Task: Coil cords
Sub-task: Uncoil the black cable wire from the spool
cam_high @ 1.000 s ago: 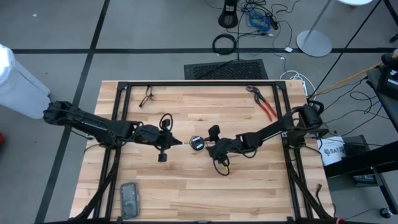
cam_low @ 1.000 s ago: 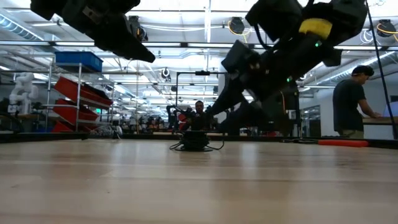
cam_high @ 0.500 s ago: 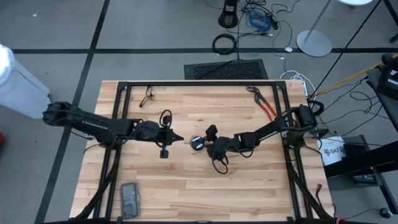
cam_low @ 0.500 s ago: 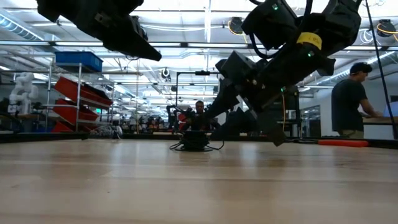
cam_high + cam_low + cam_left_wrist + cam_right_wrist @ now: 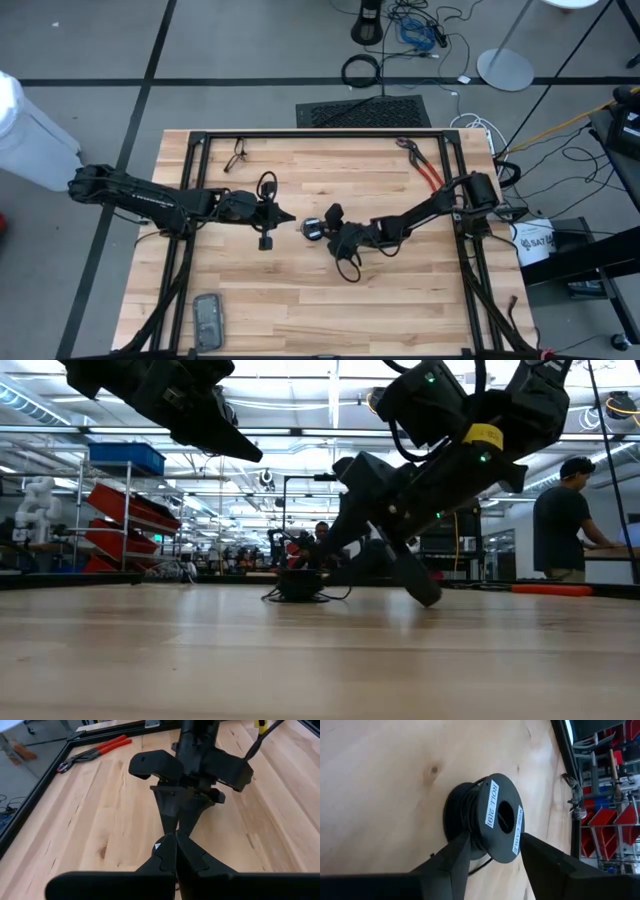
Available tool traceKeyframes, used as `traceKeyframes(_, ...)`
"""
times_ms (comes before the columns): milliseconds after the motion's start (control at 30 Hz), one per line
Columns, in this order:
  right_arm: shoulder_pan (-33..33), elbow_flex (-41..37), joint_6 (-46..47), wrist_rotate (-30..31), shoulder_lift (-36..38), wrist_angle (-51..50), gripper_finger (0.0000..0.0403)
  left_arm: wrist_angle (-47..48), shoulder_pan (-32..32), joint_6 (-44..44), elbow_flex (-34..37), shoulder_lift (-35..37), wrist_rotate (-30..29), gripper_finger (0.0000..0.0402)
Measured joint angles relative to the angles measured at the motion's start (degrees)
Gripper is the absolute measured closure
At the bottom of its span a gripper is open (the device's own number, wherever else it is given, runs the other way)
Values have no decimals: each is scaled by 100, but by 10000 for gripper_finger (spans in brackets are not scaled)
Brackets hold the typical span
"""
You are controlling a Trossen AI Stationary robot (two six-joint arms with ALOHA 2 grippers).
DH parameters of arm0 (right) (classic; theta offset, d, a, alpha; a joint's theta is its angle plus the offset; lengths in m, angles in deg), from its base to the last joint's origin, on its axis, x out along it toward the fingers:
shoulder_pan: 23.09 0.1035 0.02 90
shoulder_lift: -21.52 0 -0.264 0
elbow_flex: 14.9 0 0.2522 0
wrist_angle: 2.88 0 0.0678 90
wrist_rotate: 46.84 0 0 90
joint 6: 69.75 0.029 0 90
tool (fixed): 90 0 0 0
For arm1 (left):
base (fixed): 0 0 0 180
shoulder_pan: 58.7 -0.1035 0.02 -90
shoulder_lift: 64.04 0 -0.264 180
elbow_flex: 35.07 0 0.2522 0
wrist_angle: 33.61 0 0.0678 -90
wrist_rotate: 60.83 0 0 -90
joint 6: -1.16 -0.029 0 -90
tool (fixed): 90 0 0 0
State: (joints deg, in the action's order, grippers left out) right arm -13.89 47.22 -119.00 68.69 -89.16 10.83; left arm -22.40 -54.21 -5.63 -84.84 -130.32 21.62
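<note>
- The table [image 5: 300, 300] is of pale wooden planks inside a black metal frame, and it stands on a grey floor marked with dark lines.
- On the table lie red-handled pliers [image 5: 425, 168] at the far right, a small dark object [image 5: 236, 155] at the far left, and a grey flat device [image 5: 207, 320] near the front edge.
- Beyond the table a black mat [image 5: 363, 112] lies on the floor, with a ring of thick black cable [image 5: 361, 69] behind it.
- In the low view the room behind is a workshop with shelves of red bins [image 5: 125, 510], and a person [image 5: 565, 520] stands at a bench on the right.
- The cord is wound on a small black spool [image 5: 487, 817] with a white label, standing on its flat end on the wood near the table's middle [image 5: 312, 229].
- A loose end of cord [image 5: 340, 595] trails from the spool across the wood.
- The right gripper [image 5: 322, 226] is down at the spool, its two fingers [image 5: 452, 862] spread apart on either side of it.
- In the right wrist view the spool sits between the fingers; whether they touch it I cannot tell.
- The left gripper [image 5: 288, 217] hangs above the table just to the left of the spool, pointing at it, its fingers [image 5: 167, 852] pressed together with nothing between them.
- In the left wrist view the right gripper [image 5: 178, 815] shows straight ahead, close to the left fingertips.
</note>
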Motion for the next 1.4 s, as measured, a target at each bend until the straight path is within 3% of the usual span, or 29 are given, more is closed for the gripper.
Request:
traceKeyframes(333, 27, 175, -206, 3, -21, -320, 288, 1, 0, 32, 0, 0, 0, 401)
traceKeyframes(733, 27, 174, -147, 4, -18, -290, 397, -6, 2, 22, 0, -3, 0, 401)
traceKeyframes(1067, 38, 612, 176, 13, -26, -611, 402, -382, 70, -113, -4, -213, -7, 395)
traceKeyframes(1400, 63, 1403, 775, 7, 118, -1980, 402, -600, 502, -429, -9, -229, -26, 313)
